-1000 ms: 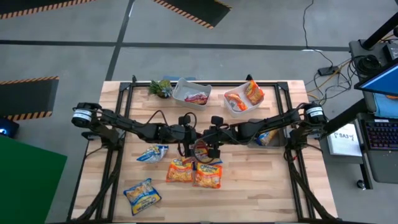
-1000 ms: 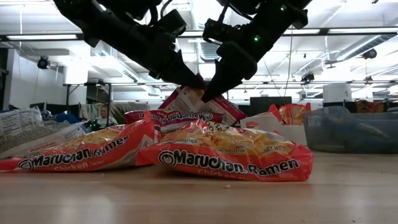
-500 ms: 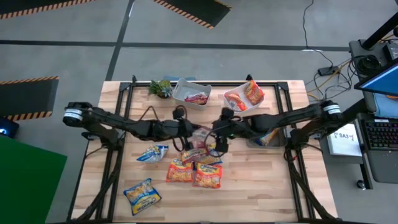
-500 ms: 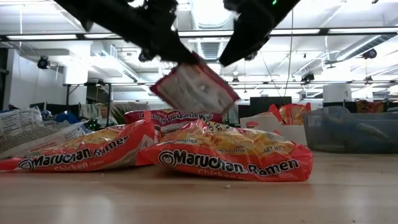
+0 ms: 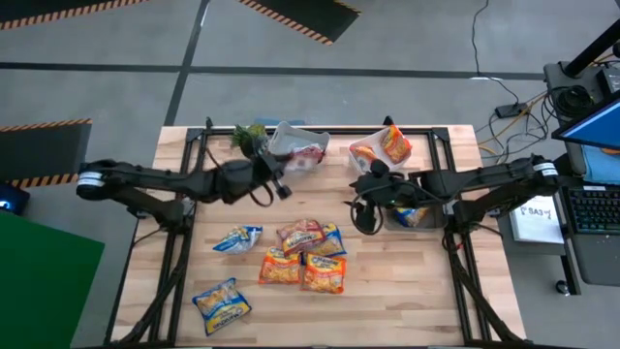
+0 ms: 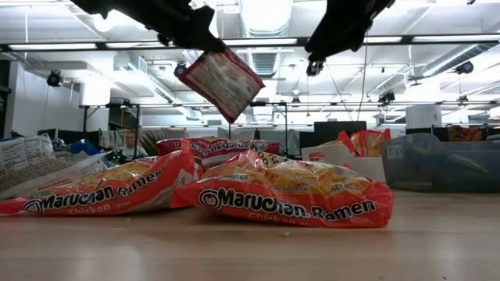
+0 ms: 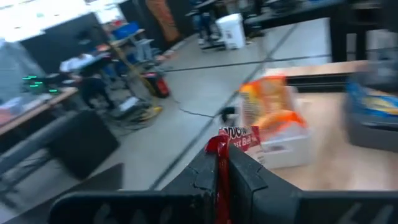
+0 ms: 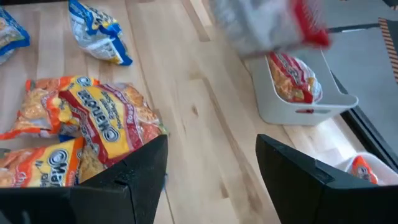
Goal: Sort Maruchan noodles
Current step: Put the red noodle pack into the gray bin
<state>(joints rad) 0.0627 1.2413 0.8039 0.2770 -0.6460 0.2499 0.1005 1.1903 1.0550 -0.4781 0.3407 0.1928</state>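
Pink-red packet [image 6: 225,82] pinched by one edge in clenched left gripper [image 5: 279,178], dangling tilted just short of tub [image 5: 281,143] already holding its like: carry on over the rim, centre, release low; right gripper [image 5: 366,206] half open, empty, near the heap [image 5: 302,257].

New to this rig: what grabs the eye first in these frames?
The pink-red packet dangling in mid-air, pinched in the shut left gripper near the tub at the table's far edge. Next, the pile of orange-red packets at mid-table. The right gripper hangs open and empty to the pile's right.
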